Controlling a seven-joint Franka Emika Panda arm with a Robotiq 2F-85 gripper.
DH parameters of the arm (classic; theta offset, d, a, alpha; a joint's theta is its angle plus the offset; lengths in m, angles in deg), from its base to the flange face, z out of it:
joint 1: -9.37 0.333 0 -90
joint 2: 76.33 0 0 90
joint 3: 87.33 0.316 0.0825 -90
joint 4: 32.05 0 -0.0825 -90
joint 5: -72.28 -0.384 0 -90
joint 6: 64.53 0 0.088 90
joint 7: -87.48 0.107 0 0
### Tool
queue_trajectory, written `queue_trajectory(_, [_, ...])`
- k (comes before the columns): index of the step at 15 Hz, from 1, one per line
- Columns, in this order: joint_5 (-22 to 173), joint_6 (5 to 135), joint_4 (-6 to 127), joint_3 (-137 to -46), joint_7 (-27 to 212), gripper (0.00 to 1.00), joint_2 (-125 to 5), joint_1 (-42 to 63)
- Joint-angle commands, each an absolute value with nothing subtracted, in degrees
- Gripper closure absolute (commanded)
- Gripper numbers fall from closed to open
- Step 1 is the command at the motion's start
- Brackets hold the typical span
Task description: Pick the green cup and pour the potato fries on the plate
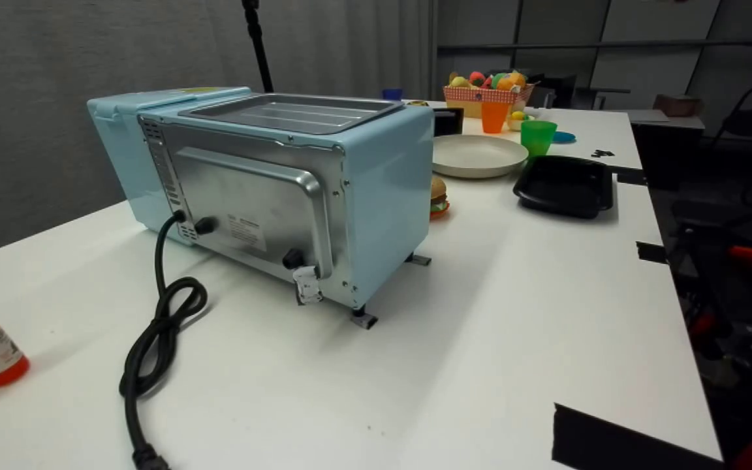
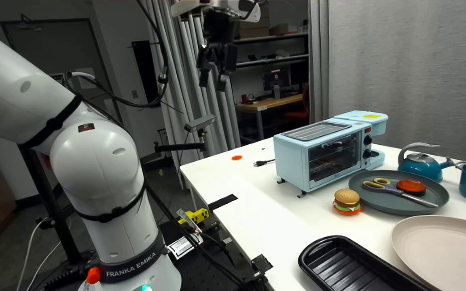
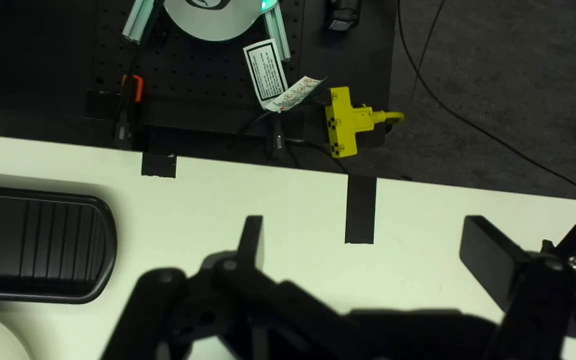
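We log the green cup [image 1: 538, 138] upright, upper right in an exterior view, just beside the plate [image 1: 479, 156], presumably for a short pour; hand [image 3: 364, 237] spread in the wrist view, probably to straddle it.

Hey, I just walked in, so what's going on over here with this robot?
A robot arm is meant to pick up the green cup and pour potato fries onto the plate, but it hasn't grasped anything yet. Its gripper hangs open above the table. In an exterior view, the cup stands upright by the plate, near the black tray. No fries show on the visible part of the plate, and I can't see what's in the cup.
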State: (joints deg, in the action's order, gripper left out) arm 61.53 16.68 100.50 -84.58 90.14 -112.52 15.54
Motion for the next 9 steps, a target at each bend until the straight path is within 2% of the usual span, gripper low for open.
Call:
queue_trajectory(1, [63.3, 19.1, 100.8, -85.8, 88.4, 0.00, -111.3, 12.6])
queue_trajectory(9, [70.1, 28.9, 102.1, -92.8, 86.2, 0.00, -106.4, 5.6])
